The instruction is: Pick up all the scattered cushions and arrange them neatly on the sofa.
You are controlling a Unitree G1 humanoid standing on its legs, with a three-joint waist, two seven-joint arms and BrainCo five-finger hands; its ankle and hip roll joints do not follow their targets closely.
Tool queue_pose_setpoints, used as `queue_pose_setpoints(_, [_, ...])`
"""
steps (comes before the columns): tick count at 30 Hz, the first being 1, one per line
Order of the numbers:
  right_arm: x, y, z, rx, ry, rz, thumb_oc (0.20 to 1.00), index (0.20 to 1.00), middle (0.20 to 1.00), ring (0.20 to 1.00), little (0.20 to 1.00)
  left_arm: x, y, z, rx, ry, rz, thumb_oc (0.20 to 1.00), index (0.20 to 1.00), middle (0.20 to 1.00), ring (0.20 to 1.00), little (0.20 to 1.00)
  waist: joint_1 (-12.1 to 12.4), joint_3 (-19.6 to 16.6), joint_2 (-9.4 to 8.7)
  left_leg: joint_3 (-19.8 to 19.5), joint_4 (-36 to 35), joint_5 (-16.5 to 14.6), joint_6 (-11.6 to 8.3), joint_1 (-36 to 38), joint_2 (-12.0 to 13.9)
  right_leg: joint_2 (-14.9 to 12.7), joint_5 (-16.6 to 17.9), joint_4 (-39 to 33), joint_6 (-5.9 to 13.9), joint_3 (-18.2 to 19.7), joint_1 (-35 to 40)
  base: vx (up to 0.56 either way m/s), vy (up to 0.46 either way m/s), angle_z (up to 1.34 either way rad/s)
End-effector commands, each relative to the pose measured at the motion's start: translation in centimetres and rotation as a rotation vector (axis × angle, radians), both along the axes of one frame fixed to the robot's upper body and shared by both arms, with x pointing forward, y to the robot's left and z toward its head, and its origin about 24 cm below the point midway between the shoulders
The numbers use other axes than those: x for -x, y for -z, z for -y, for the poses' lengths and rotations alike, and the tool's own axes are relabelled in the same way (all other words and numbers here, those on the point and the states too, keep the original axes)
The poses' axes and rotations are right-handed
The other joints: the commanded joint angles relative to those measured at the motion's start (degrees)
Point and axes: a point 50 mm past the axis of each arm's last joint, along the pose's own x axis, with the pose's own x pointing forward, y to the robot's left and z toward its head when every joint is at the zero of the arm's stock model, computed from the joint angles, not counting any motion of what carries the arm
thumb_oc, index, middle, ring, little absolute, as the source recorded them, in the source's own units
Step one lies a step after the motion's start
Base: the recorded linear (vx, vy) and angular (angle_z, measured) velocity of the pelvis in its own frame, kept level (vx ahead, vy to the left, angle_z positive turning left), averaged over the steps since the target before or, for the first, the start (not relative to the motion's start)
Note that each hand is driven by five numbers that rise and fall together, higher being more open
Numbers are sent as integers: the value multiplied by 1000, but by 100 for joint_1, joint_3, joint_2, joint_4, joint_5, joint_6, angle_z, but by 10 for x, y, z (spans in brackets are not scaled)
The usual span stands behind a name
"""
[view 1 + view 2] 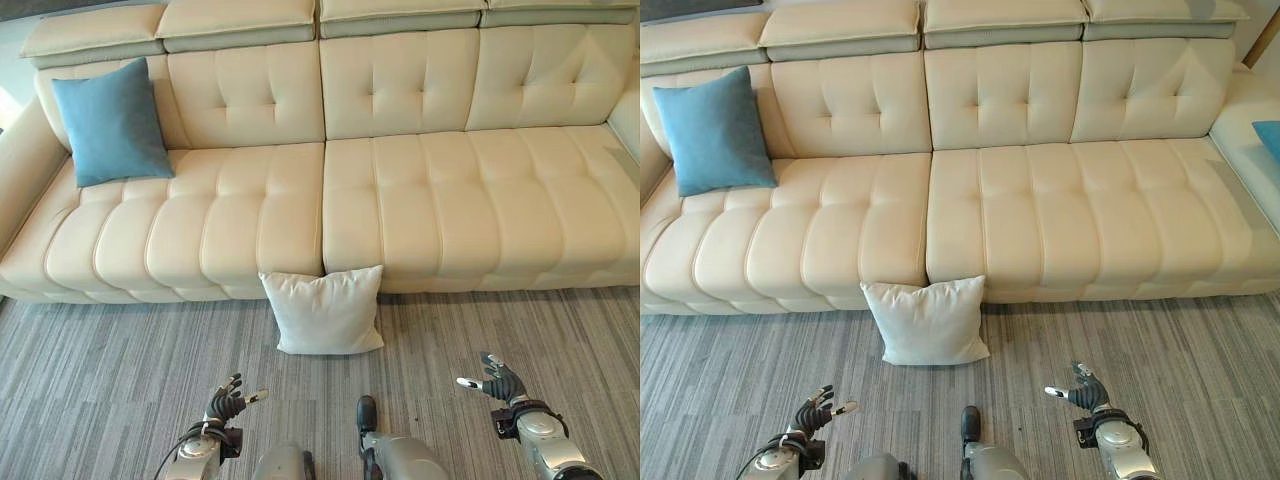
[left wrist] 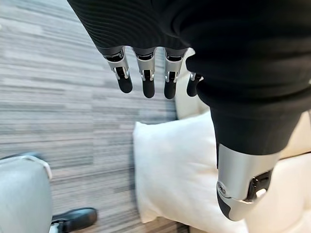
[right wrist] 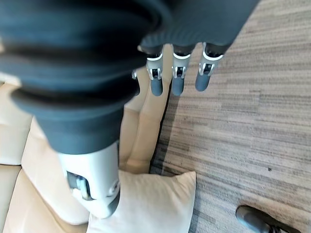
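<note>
A white cushion leans against the front of the cream sofa on the grey carpet, at the seam between two seats. A blue cushion stands upright against the sofa's back at its far left. My left hand hovers low over the carpet, in front of the white cushion and to its left, fingers relaxed and empty. My right hand is held to the cushion's right, also open and empty. The left wrist view shows the white cushion past my straight fingers; the right wrist view shows it too.
Another blue cushion peeks in on the sofa's side section at the right edge. Grey striped carpet covers the floor in front of the sofa. The wide seat between the blue cushion and the right end is bare.
</note>
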Motion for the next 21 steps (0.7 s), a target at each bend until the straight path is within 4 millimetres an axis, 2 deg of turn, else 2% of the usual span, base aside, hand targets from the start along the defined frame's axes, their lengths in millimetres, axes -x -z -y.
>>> queue_pose_setpoints(1, [5,-7,20,65,20,6,1000,1000,1000,1000,1000,-8,-9,-5,-44,55,48,1000,1000,1000,1000,1000,114,23,-37,211,-412,700,309,-253,31,-385,-597,634,853,94,-57,180,26,-8])
queue_pose_setpoints(3, [6,-5,20,69,26,-7,1000,1000,1000,1000,1000,-7,-9,-6,-49,47,42,1000,1000,1000,1000,1000,187,37,-6,104,-811,1038,202,-346,88,-281,-708,639,858,145,131,258,70,-31])
queue_pose_setpoints(5, [11,-1,19,65,26,-30,1000,1000,1000,1000,1000,-3,-6,-8,-52,44,19,1000,1000,1000,1000,1000,182,-3,14,111,-934,1049,194,-232,138,-249,-803,726,867,192,216,261,120,-25])
queue_pose_setpoints(7, [18,4,17,54,33,-46,1000,1000,1000,1000,1000,3,-3,-9,-56,49,-4,1000,1000,1000,1000,1000,153,-107,30,167,-1049,1012,224,-55,143,-283,-857,821,906,220,278,233,138,-17])
queue_pose_setpoints(9, [22,7,16,47,40,-63,1000,1000,1000,1000,1000,2,-4,-11,-65,64,-8,1000,1000,1000,1000,1000,127,-211,16,187,-1068,844,331,146,23,-393,-864,952,987,327,314,257,236,-9])
queue_pose_setpoints(12, [21,9,11,38,26,-63,1000,1000,1000,1000,1000,-1,-6,-13,-74,71,4,1000,1000,1000,1000,1000,155,-246,1,265,-1133,676,448,289,-61,-492,-851,1093,1093,365,269,136,215,-10])
queue_pose_setpoints(13, [18,8,7,32,14,-57,1000,1000,1000,1000,1000,-2,-8,-16,-84,70,8,1000,1000,1000,1000,1000,172,-234,-12,287,-1153,604,522,360,-109,-539,-748,1305,1165,402,166,79,287,-4])
queue_pose_setpoints(14, [9,7,-2,16,-17,-38,1000,1000,1000,1000,1000,-8,-13,-22,-106,56,29,1000,1000,1000,1000,1000,195,-153,-29,325,-1183,534,630,421,-160,-619,-428,1842,1310,477,-199,36,209,-6])
queue_pose_setpoints(16, [3,5,-8,8,-37,-22,1000,1000,1000,1000,1000,-10,-16,-27,-117,44,41,1000,1000,1000,1000,1000,218,-106,-33,348,-1213,520,674,452,-178,-640,-322,2079,1353,517,-377,13,146,-40])
queue_pose_setpoints(17, [-1,4,-12,3,-53,-13,1000,1000,1000,1000,1000,-12,-18,-29,-122,39,48,1000,1000,1000,1000,1000,231,-67,-26,340,-1216,509,699,470,-182,-632,-269,2284,1362,515,-520,67,179,-46])
queue_pose_setpoints(18, [-5,2,-16,12,-91,0,1000,1000,1000,1000,1000,-14,-21,-32,-122,25,65,1000,1000,1000,1000,1000,242,-8,-4,265,-1232,483,734,538,-234,-466,-371,2460,1316,516,-726,99,145,-13])
queue_pose_setpoints(19, [-7,0,-16,19,-103,7,1000,1000,1000,1000,1000,-13,-22,-34,-124,15,70,1000,1000,1000,1000,1000,229,10,2,222,-1264,471,744,595,-286,-340,-442,2423,1277,524,-825,126,119,3])
queue_pose_setpoints(21, [-8,-2,-15,25,-107,16,1000,1000,1000,1000,1000,-13,-23,-37,-129,7,73,1000,1000,1000,1000,1000,207,41,2,193,-1294,450,750,646,-338,-282,-522,2284,1245,476,-865,64,32,9])
